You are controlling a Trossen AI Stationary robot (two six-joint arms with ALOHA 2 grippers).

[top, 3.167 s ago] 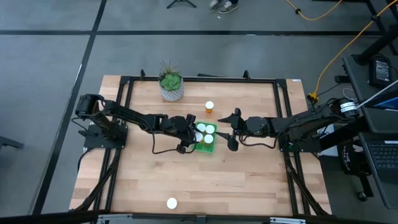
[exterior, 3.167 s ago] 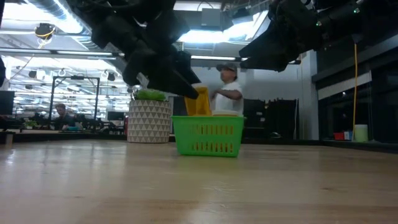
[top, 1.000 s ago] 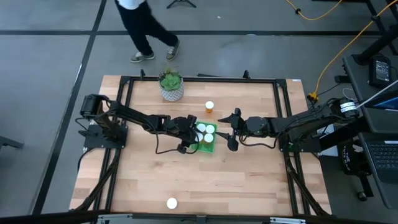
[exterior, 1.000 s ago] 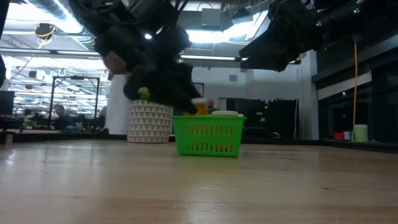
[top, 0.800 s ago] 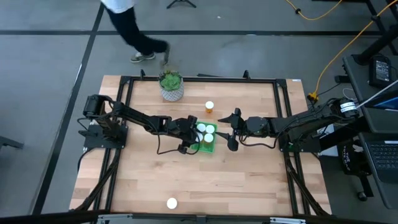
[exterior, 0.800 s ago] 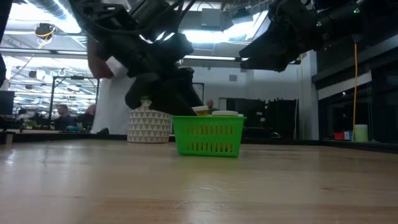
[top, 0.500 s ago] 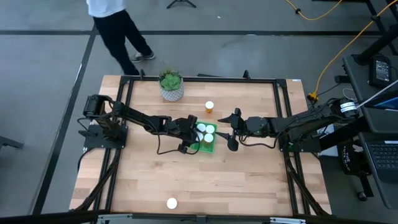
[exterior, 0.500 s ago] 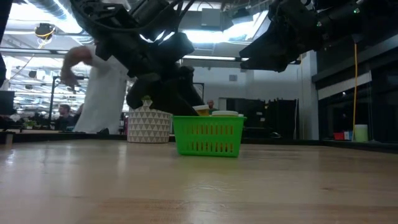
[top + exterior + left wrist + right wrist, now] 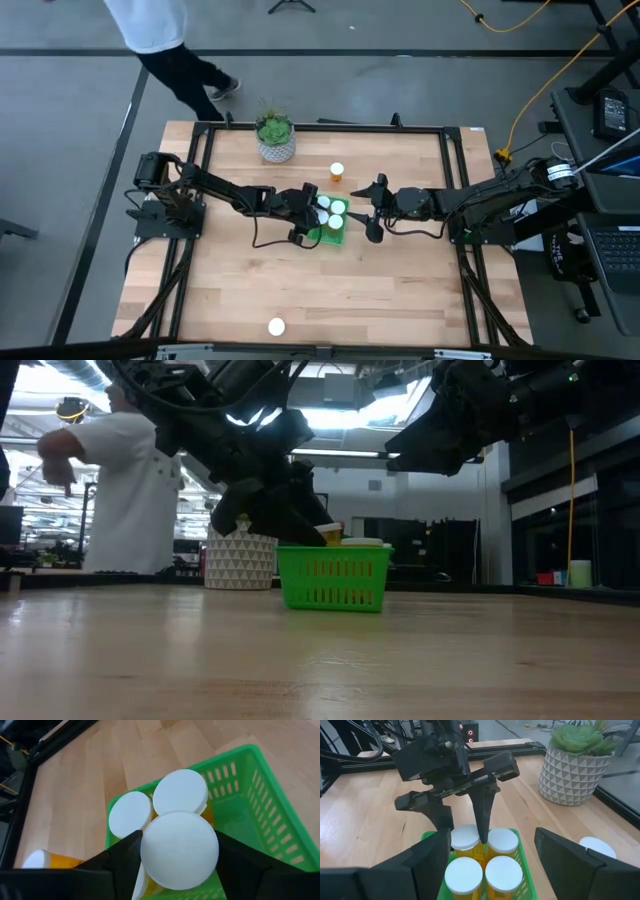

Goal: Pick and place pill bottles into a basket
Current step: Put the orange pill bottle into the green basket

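Observation:
The green basket stands mid-table with four orange, white-capped pill bottles in it. My left gripper reaches over the basket's left end, slanting down, shut on the far-left bottle, whose cap fills the left wrist view. My right gripper hovers open just right of the basket with nothing between its fingers. One more bottle stands on the table beyond the basket, and another stands near the front edge. My left gripper pinches the bottle between its two fingers at the top, on opposite sides of the cap. One finger goes down between this bottle and its neighbour; the other is on the outer side. The fingers slant down from the table's left. The bottle is upright inside the basket, its base hidden.
A white patterned pot with a green plant stands at the far edge, left of centre. A person walks on the floor beyond the table's far left corner. Bare wood lies all around the basket.
My left gripper has moved down slightly, lowering the bottle from above the rim into the basket's left end. A person has walked leftward past the table's far edge.

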